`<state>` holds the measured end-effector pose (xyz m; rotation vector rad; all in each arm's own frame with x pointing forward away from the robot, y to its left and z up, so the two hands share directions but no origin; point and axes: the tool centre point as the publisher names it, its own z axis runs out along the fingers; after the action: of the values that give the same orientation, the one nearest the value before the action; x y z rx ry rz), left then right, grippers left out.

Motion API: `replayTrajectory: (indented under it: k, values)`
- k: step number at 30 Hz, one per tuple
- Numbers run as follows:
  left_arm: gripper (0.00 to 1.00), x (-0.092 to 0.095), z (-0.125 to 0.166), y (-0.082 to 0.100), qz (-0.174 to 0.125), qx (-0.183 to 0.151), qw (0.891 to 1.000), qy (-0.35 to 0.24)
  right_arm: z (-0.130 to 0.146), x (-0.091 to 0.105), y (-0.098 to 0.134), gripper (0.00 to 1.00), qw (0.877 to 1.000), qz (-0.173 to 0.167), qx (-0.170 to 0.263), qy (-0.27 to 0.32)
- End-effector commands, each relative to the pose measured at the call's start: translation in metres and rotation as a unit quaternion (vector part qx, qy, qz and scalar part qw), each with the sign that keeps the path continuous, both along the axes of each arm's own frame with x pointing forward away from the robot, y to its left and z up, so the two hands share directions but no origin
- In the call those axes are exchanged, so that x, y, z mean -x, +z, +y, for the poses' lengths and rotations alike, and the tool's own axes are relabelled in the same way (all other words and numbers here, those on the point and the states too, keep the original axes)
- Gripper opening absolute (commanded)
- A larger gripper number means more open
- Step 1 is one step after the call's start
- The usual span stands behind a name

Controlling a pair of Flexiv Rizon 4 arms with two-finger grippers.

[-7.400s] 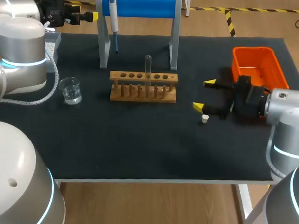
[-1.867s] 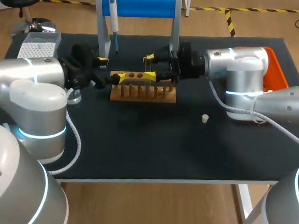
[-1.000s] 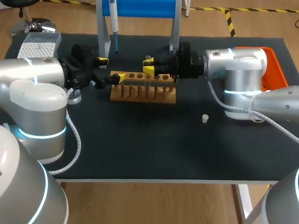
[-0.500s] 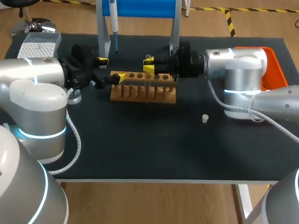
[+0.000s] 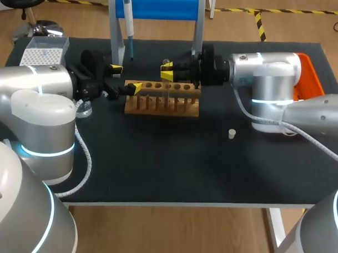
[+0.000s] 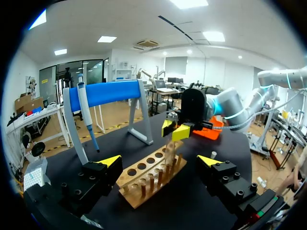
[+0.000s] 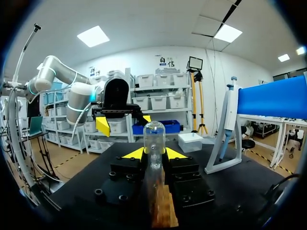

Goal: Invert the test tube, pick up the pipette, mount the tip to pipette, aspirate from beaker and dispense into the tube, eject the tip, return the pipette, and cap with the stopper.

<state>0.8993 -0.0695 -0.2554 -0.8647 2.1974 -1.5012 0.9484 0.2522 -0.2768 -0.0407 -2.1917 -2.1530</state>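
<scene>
Black table point(image 5: 156, 170), rack point(image 5: 158, 105) at twelve o'clock: right end effector point(image 5: 167, 76) grips the test tube point(image 5: 167, 90) there, seemingly to invert it. Nearby, left end effector point(image 5: 126, 78) gapes wide.

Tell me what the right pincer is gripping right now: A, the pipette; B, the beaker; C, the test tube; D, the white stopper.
C: in the right wrist view both yellow tips of the right pincer press the test tube from two sides, while the pipette hangs apart from it and the stopper lies loose.
</scene>
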Motion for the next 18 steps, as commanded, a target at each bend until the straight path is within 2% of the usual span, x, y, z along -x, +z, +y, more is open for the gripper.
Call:
replayTrajectory:
  k: [1,18]
  values:
    - [1.0,0.001,0.0,-0.002,-0.003,0.003,1.0,0.0,-0.002,0.001,0.002,0.0,1.0,0.001,0.001,-0.001]
    - [1.0,0.001,0.0,-0.002,-0.003,0.003,1.0,0.0,-0.005,0.0,0.013,0.0,1.0,0.008,-0.001,-0.011]
